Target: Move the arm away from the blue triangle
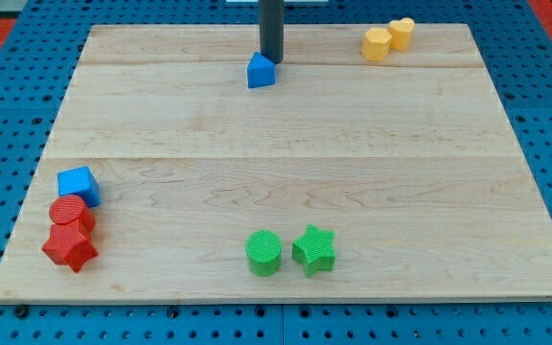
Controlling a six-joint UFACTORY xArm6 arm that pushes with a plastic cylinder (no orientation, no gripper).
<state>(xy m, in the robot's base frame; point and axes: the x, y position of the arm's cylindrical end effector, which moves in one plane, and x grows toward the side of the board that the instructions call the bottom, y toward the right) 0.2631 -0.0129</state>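
The blue triangle point(261, 71) lies near the view's top, a little left of centre, on the wooden board point(286, 163). My tip point(272, 61) stands right against the triangle's upper right side, touching or nearly touching it. The dark rod rises straight up out of the view's top.
A yellow hexagon point(377, 44) and a yellow heart point(401, 34) sit together at the top right. A blue cube point(79, 184), a red cylinder point(70, 213) and a red star point(69, 246) cluster at the bottom left. A green cylinder point(264, 253) and a green star point(314, 250) sit at the bottom centre.
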